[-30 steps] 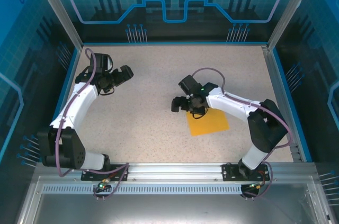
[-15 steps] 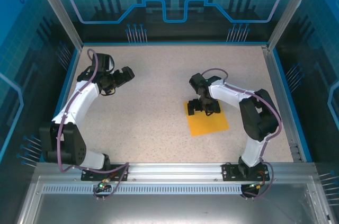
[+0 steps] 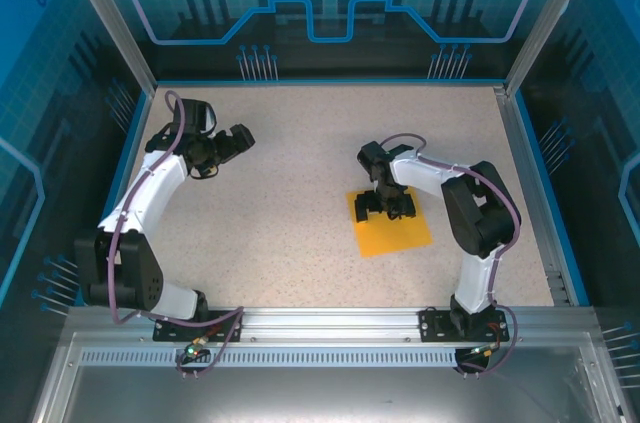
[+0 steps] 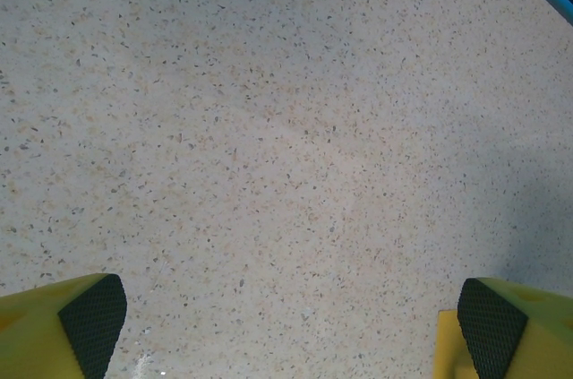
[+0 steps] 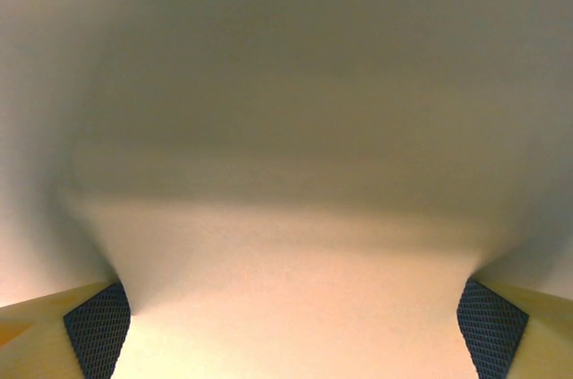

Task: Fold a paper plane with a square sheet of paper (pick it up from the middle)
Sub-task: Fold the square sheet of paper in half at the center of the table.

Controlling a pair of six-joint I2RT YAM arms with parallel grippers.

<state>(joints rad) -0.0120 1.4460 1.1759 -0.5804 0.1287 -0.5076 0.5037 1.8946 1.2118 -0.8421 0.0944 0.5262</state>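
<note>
The square sheet of paper [image 3: 402,233] is orange-yellow and lies flat and uncreased on the speckled table, right of centre. My right gripper [image 3: 385,207] points straight down over the sheet's far left part, open, with both fingertips at the paper's surface. In the right wrist view the paper [image 5: 286,245] spans the whole gap of the right gripper [image 5: 291,330], and nothing is pinched between the pads [image 5: 97,325]. My left gripper [image 3: 238,138] hovers open over bare table at the far left. Mostly table shows between the left gripper's [image 4: 291,321] pads [image 4: 89,316], with an edge of the sheet beside the right-hand pad.
A blue rim [image 3: 330,82] and clear enclosure walls border the table. The right arm's elbow [image 3: 480,213] is folded up close beside the sheet's right side. An aluminium rail [image 3: 330,321] carrying both arm bases runs along the near edge.
My right gripper has swung from just left of the sheet's far corner down onto the sheet, and its elbow has folded in closer. The left arm has barely moved.
</note>
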